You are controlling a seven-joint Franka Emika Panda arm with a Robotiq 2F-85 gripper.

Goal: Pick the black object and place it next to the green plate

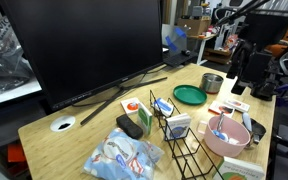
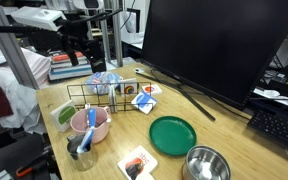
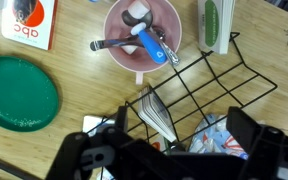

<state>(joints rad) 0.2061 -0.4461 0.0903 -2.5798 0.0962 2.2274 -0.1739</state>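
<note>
The black object point(image 1: 129, 127), a small matte oblong block, lies on the wooden table near the front, beside a crinkled plastic bag point(image 1: 122, 155). The green plate point(image 1: 189, 95) lies flat further back; it also shows in an exterior view point(image 2: 172, 133) and at the left of the wrist view point(image 3: 19, 92). My gripper point(image 1: 242, 78) hangs well above the table's near part, over the black wire rack point(image 3: 199, 90) and pink bowl point(image 3: 142, 35). In the wrist view its fingers point(image 3: 174, 150) are spread apart with nothing between them. The black object is partly visible at the bottom of the wrist view.
A big black monitor point(image 1: 84, 45) stands on the table. A small metal cup point(image 1: 212, 83) sits beside the green plate. The pink bowl point(image 1: 227, 133) holds utensils. Cards point(image 2: 137, 163) and a green-and-white box point(image 3: 214, 25) lie around the wire rack point(image 1: 179, 140).
</note>
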